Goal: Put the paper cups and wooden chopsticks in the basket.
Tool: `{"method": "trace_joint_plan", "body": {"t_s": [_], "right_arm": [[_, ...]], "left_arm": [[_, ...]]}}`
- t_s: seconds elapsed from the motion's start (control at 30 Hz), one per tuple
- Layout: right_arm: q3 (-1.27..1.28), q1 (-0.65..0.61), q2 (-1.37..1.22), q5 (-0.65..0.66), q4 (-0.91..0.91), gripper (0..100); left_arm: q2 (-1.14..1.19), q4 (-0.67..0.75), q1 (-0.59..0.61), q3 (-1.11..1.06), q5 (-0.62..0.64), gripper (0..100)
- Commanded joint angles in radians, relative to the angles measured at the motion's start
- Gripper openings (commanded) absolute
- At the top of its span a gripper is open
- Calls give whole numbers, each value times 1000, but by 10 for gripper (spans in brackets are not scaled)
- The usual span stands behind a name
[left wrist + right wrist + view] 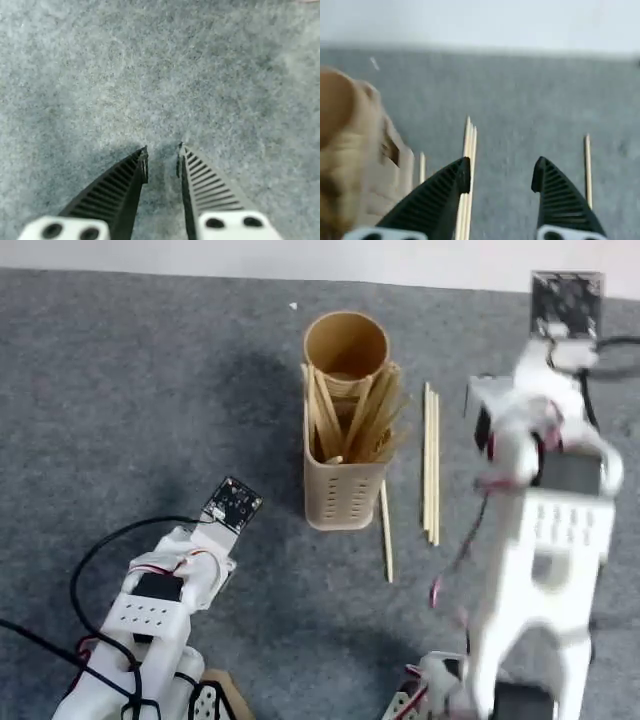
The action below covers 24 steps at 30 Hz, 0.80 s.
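Apparently upright at the middle of the grey mat [150, 360]: the basket [345, 490], already packed with a sheaf of wooden chopsticks [355, 420] and, at its far end, a paper cup [346, 345]. Yet to be gathered, on the mat on the right arm's side: a single chopstick [386, 535] just beside the basket's near end, a tight bundle of sticks [430, 460] lying parallel a little farther out, and one stray stick [588, 165] well apart, beyond the gripper. Poised above the mat between bundle and stray stick, the right gripper [501, 175], jaws moderately wide, holding nothing. Low over bare mat and well apart from the basket, the left gripper [162, 161], narrowed to a slim gap, likewise empty. Judged well along: cup portion seemingly finished, most chopsticks in, only the few loose sticks left to pick up and drop into the basket.
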State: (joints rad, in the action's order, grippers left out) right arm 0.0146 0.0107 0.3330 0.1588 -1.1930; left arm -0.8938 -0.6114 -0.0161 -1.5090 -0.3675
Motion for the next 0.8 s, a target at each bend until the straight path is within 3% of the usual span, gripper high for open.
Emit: {"method": "trace_joint_plan", "body": {"t_s": [0.0,0.3,0.77], "right_arm": [[-59,28,-236,12,-18,209],[-59,-31,-622,12,110,209],[-59,-44,-797,49,163,209]], "left_arm": [[-12,11,-12,2,-9,130],[-12,9,-12,2,-9,130],[-12,11,-12,2,-9,130]]}}
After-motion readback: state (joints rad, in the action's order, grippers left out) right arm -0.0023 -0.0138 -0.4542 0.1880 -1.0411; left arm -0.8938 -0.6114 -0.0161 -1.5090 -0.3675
